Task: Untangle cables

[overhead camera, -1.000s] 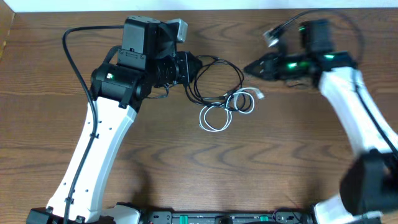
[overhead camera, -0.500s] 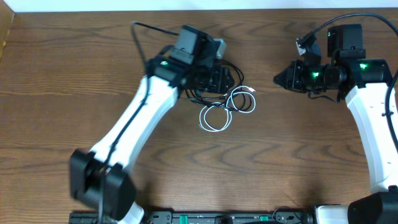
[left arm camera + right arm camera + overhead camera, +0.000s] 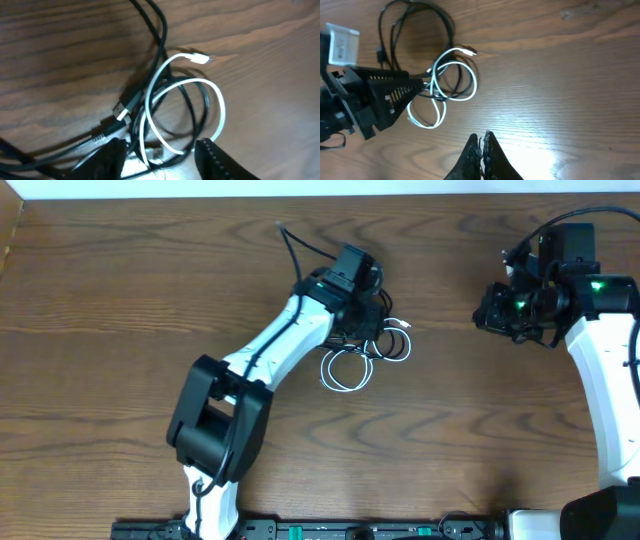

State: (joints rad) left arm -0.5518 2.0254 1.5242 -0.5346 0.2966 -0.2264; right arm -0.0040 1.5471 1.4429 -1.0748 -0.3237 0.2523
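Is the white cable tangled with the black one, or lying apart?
Tangled: the white cable has loops interlaced with those of the black cable in one heap.

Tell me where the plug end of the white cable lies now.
In the overhead view the white cable's plug end lies just beside the left gripper, on the side toward the right arm.

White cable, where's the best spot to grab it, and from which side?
Take the white cable by the loop nearest the robot, the one part lying alone on bare table, clear of the black cable. Come straight down from above, fingers astride the strand. That is likely cleaner than the crossings under the left gripper.
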